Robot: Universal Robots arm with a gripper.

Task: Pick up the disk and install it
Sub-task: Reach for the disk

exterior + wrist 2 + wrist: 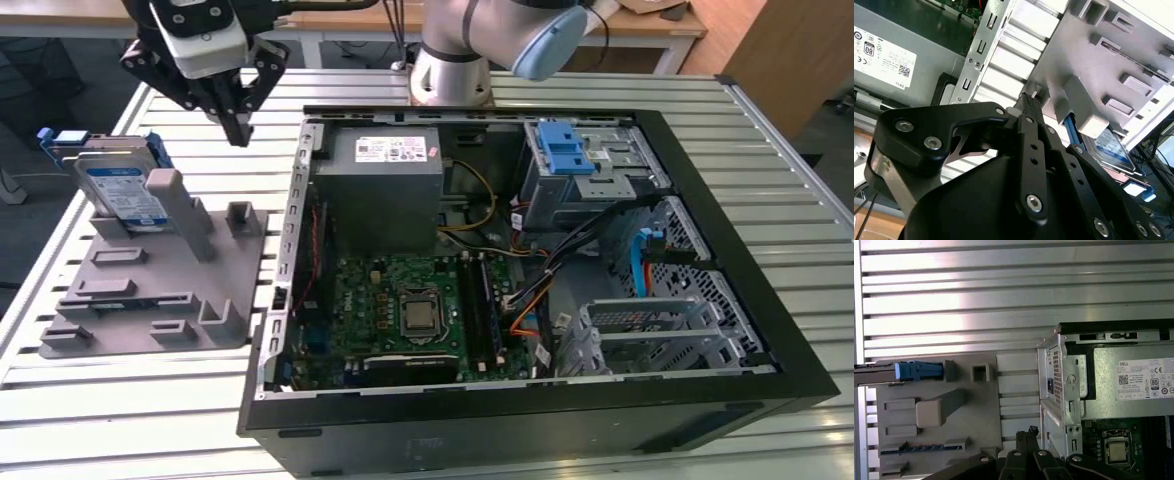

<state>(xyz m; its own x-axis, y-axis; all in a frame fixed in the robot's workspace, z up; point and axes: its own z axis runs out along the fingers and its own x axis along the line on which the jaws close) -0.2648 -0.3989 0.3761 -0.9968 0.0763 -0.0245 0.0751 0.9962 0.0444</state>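
The disk (118,186) stands upright in a slot of the grey fixture (160,290) on the exterior view's left, silver with a white-and-blue label and blue rails. My gripper (239,128) hangs above the table between the fixture and the open computer case (534,400), its fingers shut with nothing between them. In the first wrist view the disk (919,370) shows edge-on as a blue strip on the fixture (954,415), apart from the fingertips (1027,432). The second wrist view shows the closed fingertips (1029,100) near the fixture (1089,60), with the disk (1111,147) beyond them.
The open case lies flat on the slatted metal table (160,420). Inside are the grey power-supply box (387,185), the motherboard (400,310) and a metal drive cage with a blue latch (567,150). The arm's base (447,70) stands behind the case.
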